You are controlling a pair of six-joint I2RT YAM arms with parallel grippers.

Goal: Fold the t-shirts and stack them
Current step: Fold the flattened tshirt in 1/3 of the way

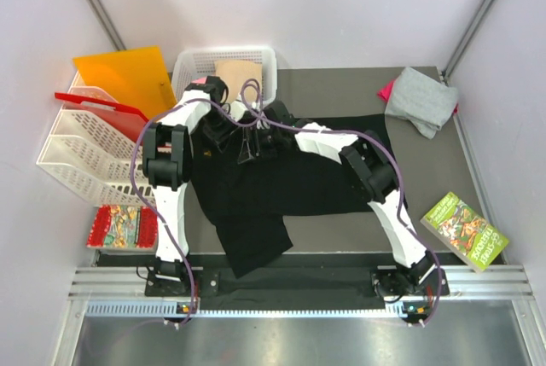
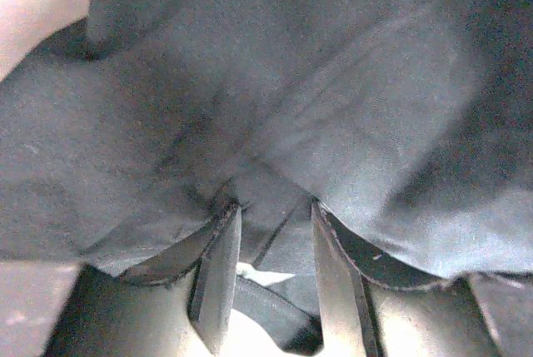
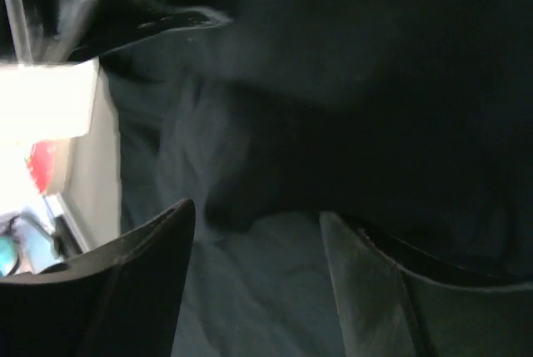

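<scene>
Folding barely begun, we judge
Our left tool (image 2: pixel 273 205) stands part open over the black t-shirt (image 1: pixel 273 183) sprawled under both tools; right tool (image 3: pixel 256 209) gapes wide; the grey t-shirt (image 1: pixel 420 100) waits well beyond it

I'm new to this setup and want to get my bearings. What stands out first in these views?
The large black t-shirt sprawls across the middle of the table, with the left arm and right arm bent over its far part. Next come the bright orange sheet at the far left, beside the white basket, and the grey shirt lying on a pink one in the far right corner.
</scene>
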